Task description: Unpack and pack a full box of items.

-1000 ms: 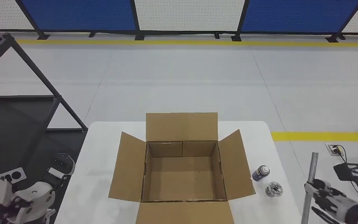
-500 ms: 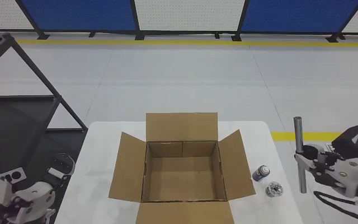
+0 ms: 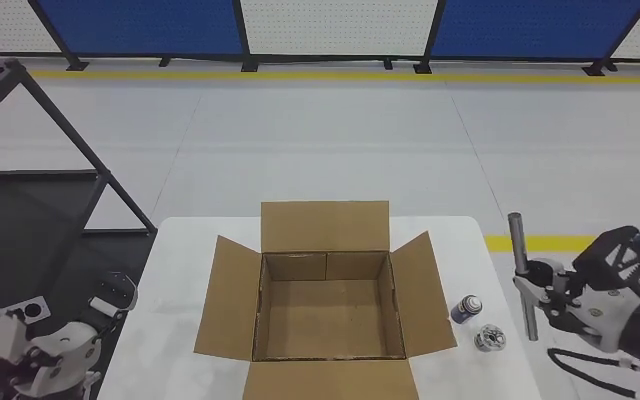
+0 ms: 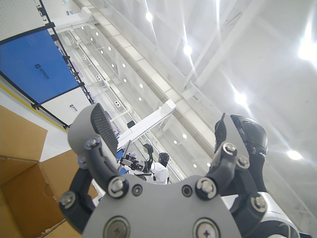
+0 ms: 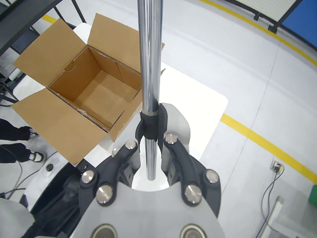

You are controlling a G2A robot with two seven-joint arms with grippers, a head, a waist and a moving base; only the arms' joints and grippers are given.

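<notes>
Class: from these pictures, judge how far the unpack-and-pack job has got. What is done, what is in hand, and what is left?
Done: the box is open and empty, with a small can and a shiny round item on the table beside it. In hand: the right gripper is shut on a metal rod; the left gripper is open. Left: none of the three is in the box yet.

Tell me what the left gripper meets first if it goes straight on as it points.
Nothing close: the open left gripper points upward at the far ceiling; the way looks free, though depth is unclear.
</notes>
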